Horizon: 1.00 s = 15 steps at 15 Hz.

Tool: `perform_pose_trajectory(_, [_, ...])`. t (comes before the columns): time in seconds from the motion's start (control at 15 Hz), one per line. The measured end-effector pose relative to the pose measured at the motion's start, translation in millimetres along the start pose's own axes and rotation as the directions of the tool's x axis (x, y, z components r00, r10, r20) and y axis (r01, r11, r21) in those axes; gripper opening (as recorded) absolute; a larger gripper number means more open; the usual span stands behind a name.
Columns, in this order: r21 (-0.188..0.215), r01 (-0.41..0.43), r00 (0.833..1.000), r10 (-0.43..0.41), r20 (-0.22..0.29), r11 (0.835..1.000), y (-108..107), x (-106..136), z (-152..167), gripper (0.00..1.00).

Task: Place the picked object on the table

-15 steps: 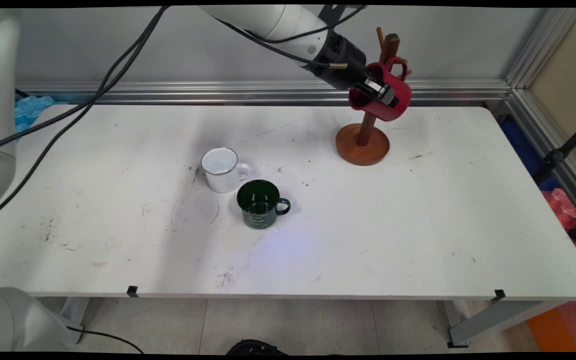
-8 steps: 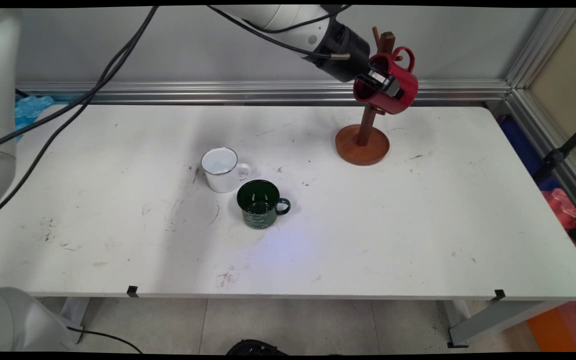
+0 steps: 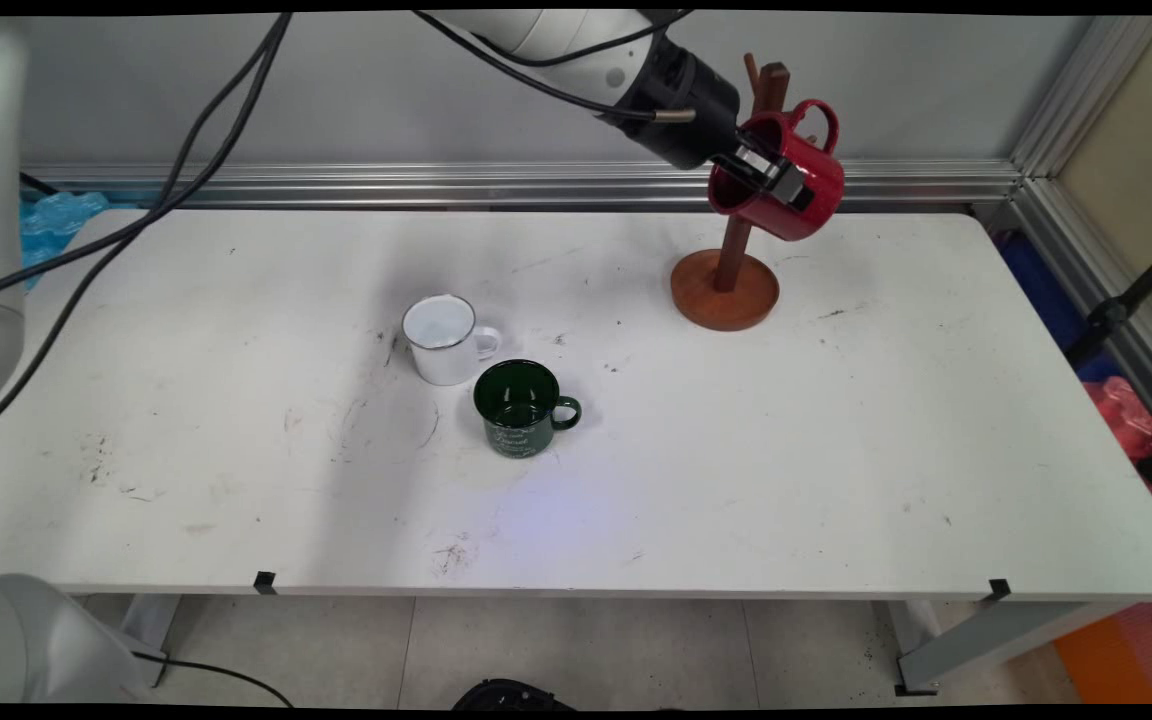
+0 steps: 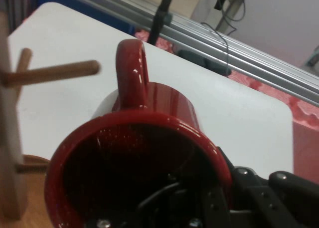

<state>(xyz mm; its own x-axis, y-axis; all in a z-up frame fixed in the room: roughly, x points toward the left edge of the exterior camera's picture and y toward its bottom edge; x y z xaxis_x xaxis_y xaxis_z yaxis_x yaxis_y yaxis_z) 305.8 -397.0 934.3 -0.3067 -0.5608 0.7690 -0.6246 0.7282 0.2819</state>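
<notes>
Red mug clamped in the gripper beside the wooden mug tree

Nearest, a green mug and white mug stand together on the table. Farther back, the gripper pinches the rim of a tilted red mug, one finger inside, held aloft just beside the mug tree; its handle lies near a peg.

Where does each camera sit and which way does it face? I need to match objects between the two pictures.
Main view: fixed above the table's near side, looking down across it to the wall; shows the arm, the tool clamped on the red mug's wall, the white mug and the green mug.
Hand view: on the hand, looking along the tool into the red mug; the black linkage shows at the bottom.
Shared: the red mug and the wooden mug tree.
</notes>
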Motion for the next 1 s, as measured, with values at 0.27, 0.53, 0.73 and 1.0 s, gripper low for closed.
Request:
perform_pose_trajectory(0.27, [-0.024, -0.006, 1.0, 0.006, 0.009, 1.0, 14, -2, -8, 0.0])
perform_pose_trajectory(0.53, [-0.013, -0.037, 0.998, 0.037, 0.04, 0.999, 21, -7, -25, 0.0])
perform_pose_trajectory(0.73, [0.02, -0.055, 0.996, 0.054, 0.076, 0.998, 21, -11, -42, 0.0])
perform_pose_trajectory(1.0, [0.094, -0.086, 0.987, 0.072, 0.143, 0.992, 12, -16, -66, 0.0])
